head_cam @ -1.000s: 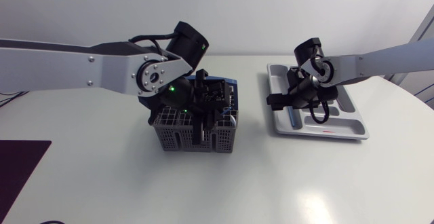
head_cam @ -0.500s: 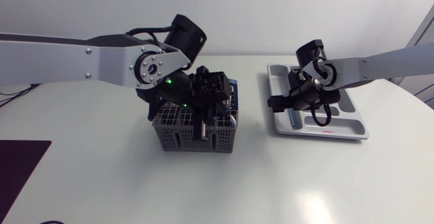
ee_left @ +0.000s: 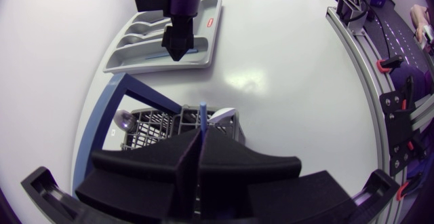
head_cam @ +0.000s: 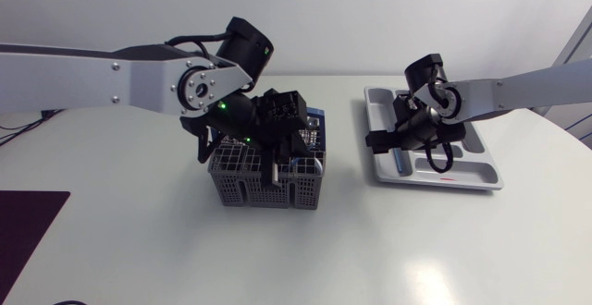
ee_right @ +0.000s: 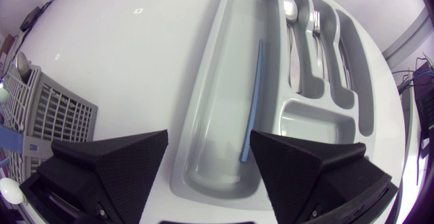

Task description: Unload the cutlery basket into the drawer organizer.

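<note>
The grey cutlery basket [head_cam: 268, 183] with its blue handle [ee_left: 102, 129] stands mid-table. My left gripper [head_cam: 275, 168] reaches down into it and is shut on a thin blue straw [ee_left: 201, 115] that sticks up between the closed fingers [ee_left: 149, 163]. A spoon [ee_left: 123, 120] and a white utensil [ee_left: 224, 115] remain in the basket [ee_left: 152, 125]. The grey drawer organizer [head_cam: 481, 183] lies to the right. My right gripper [head_cam: 393, 143] hovers open over its long compartment, where another blue straw [ee_right: 251, 102] lies. A spoon [ee_right: 290, 10] and forks [ee_right: 319, 20] fill the narrower slots.
A dark mat [head_cam: 28, 231] lies at the table's front left corner. White tabletop runs between the basket and the organizer [ee_left: 135, 58] and along the front of the table.
My left gripper has closed on the blue straw in the basket, and its arm has shifted slightly. The right arm has stayed where it was.
</note>
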Action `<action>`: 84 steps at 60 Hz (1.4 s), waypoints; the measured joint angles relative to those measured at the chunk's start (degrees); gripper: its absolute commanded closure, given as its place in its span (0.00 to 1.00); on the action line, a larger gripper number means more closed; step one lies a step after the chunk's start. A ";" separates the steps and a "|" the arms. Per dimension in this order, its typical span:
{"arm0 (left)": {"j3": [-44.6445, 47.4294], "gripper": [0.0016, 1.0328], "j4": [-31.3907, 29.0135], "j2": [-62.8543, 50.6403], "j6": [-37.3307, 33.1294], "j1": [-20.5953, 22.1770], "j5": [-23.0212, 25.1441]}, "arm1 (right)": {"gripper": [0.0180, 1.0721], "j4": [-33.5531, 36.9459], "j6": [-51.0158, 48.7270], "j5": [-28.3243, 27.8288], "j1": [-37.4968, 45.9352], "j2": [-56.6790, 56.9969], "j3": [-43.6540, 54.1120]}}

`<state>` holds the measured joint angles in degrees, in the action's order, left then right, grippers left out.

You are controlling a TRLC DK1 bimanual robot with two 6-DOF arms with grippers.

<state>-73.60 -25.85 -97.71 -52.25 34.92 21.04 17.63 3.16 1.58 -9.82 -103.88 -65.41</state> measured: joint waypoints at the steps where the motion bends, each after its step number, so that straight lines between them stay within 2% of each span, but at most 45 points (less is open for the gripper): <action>1: 0.00 0.87 0.00 0.13 0.17 -0.07 0.17 | 0.17 0.00 0.00 0.00 -0.02 0.04 0.02; 45: 0.02 0.87 -0.87 4.76 2.25 0.55 1.20 | 0.17 -0.07 -1.33 -0.13 -2.25 5.60 3.93; 63: -1.81 0.87 -2.43 5.11 3.10 1.29 1.03 | 0.17 -2.82 -7.67 -13.14 -8.37 23.39 12.90; 73: -3.39 0.87 -3.69 5.11 3.78 1.88 1.03 | 0.14 -2.86 -15.41 -23.96 -9.16 27.98 16.65; 84: -4.28 0.87 -4.59 5.22 4.28 2.08 1.03 | 0.14 -2.56 -20.76 -26.08 -10.56 28.57 20.15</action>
<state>-77.89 -30.44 -92.49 -47.97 36.99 22.06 15.07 -17.61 -24.49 -20.38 -75.31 -45.25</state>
